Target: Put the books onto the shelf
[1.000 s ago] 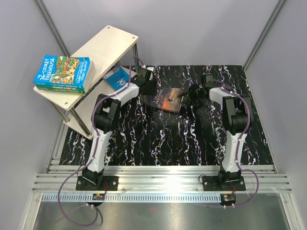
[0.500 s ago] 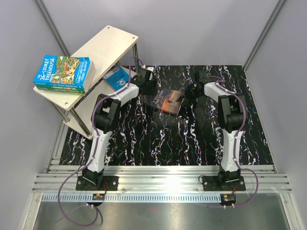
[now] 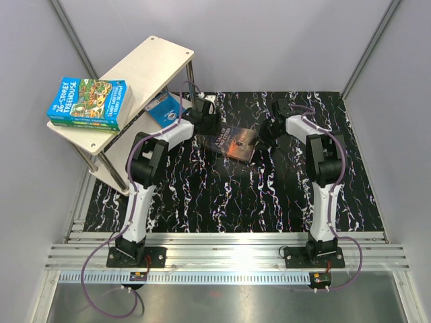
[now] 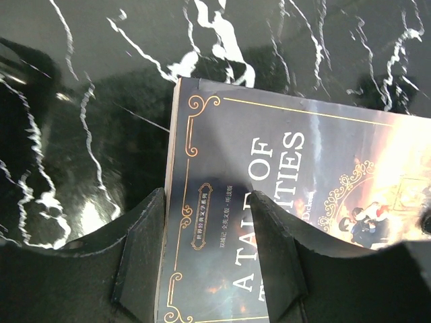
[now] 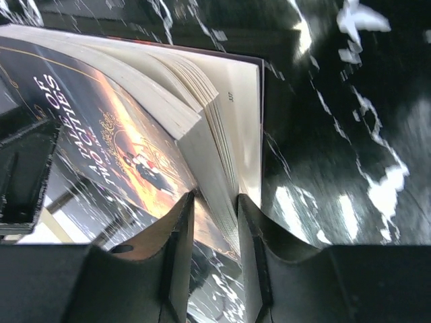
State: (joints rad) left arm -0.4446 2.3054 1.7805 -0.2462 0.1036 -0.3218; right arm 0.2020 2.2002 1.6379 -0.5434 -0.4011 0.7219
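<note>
On a black, white-veined tabletop (image 3: 222, 195), a dark book (image 3: 232, 141) lies between two robot arms; to the left stands the pale wooden shelf (image 3: 151, 57), its top board holding a stack of green and blue Treehouse books (image 3: 87, 101); a blue book (image 3: 163, 108) shows beside the shelf's far leg, whether on table or rack I cannot tell. The task looks partly done; the dark book, at least, is left to shelve. The left gripper (image 3: 205, 124) holds the book's spine edge; the right gripper (image 3: 264, 132) pinches the opposite edge. Only the right wrist view shows the pages fanned upward, with the upper sheaf and the front cover clamped between the fingers (image 5: 178, 242); only the overhead view shows the whole shelf.
</note>
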